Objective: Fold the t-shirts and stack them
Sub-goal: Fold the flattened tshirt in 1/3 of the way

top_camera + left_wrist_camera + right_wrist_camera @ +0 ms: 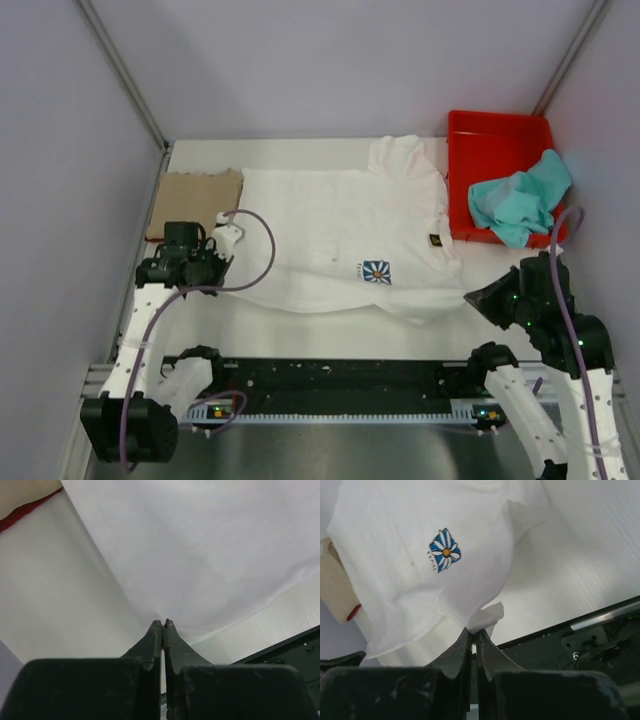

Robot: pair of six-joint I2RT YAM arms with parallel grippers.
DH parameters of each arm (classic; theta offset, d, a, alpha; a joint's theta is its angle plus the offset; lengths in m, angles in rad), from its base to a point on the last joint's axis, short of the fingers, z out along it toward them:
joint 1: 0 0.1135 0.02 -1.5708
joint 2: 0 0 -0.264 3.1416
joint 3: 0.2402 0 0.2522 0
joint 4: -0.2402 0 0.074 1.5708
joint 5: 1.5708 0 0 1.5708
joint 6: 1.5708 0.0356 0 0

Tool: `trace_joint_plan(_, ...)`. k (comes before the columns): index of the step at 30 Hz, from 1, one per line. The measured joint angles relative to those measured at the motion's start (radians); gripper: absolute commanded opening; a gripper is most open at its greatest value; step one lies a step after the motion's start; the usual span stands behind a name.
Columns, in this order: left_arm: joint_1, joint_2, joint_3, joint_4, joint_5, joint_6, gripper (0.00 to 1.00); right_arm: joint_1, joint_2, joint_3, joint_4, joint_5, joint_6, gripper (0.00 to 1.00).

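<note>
Step in hand: The first fold of the white shirt [340,220] is judged to be in preparation, as the cloth is gripped at two places.
Left gripper [163,625]: The fingers are pressed together on the left hem of the white shirt. The cloth rises a little to the tips, so it seems to be caught between them.
Right gripper [473,631]: The fingers are closed on a small flap of the same shirt at its near right corner. The pinched cloth is clearly seen above the tips.
How to do it well: Both grips should be lifted together and at equal height, so that the cloth is kept stretched between them and no wrinkle is folded in. The edge should be carried toward the far edge of the bench [300,335] and laid flat before the fingers are spread. The right hold is thin and could slip if it is pulled hard.
Look of the white shirt: It is spread over the middle of the bench, mostly flat, with soft creases. One sleeve is bunched toward the far right corner. A daisy print [445,550] in blue and white, with an orange centre, is seen near the near right part.
Tan shirt [197,200]: It lies folded at the far left corner, just beside the white shirt.
Teal shirt [520,200]: It is crumpled in the red bin [500,128] at the far right corner, hanging partly over the rim.
</note>
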Motion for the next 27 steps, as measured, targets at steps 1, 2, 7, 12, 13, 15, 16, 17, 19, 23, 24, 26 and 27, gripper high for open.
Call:
trace_joint_plan(1,-0.001,-0.021,0.0,-0.01,0.004,0.0,0.0,0.0,-0.003,0.041,-0.004,-0.017,-0.018,0.0)
trace_joint_plan(2,-0.001,-0.045,0.0,-0.019,0.005,0.0,0.0,0.0,-0.009,0.071,-0.004,-0.037,-0.036,0.0)
trace_joint_plan(7,-0.002,-0.163,0.0,-0.077,-0.001,-0.001,0.0,0.0,-0.079,0.061,-0.038,-0.138,-0.096,0.0)
trace_joint_plan(12,-0.002,-0.252,0.0,-0.141,-0.014,-0.002,0.0,0.0,-0.098,0.071,-0.074,-0.184,-0.158,0.0)
trace_joint_plan(13,-0.002,-0.264,0.001,-0.153,-0.02,-0.004,0.0,0.0,-0.098,0.079,-0.074,-0.19,-0.169,0.0)
trace_joint_plan(15,-0.002,-0.284,0.005,-0.169,-0.039,-0.011,0.0,0.0,-0.099,0.09,-0.074,-0.203,-0.188,0.0)
trace_joint_plan(16,-0.002,-0.29,0.008,-0.17,-0.046,-0.012,0.0,0.0,-0.1,0.09,-0.074,-0.21,-0.196,0.0)
trace_joint_plan(17,-0.002,-0.293,0.012,-0.167,-0.054,-0.013,0.0,0.0,-0.1,0.088,-0.074,-0.216,-0.202,0.0)
trace_joint_plan(19,-0.002,-0.29,0.014,-0.151,-0.068,-0.013,0.0,0.0,-0.1,0.068,-0.06,-0.224,-0.211,0.0)
trace_joint_plan(23,-0.002,-0.189,0.028,-0.092,-0.074,-0.02,0.0,0.0,-0.063,-0.043,0.077,-0.227,-0.2,0.0)
trace_joint_plan(24,-0.002,-0.138,0.039,-0.068,-0.072,-0.021,0.0,0.0,-0.048,-0.057,0.104,-0.226,-0.196,0.0)
trace_joint_plan(26,-0.002,-0.036,0.068,-0.016,-0.066,-0.027,0.0,0.0,0.021,-0.101,0.208,-0.213,-0.185,0.0)
trace_joint_plan(27,-0.002,0.025,0.084,0.015,-0.067,-0.032,0.0,0.0,0.054,-0.113,0.247,-0.2,-0.185,0.0)
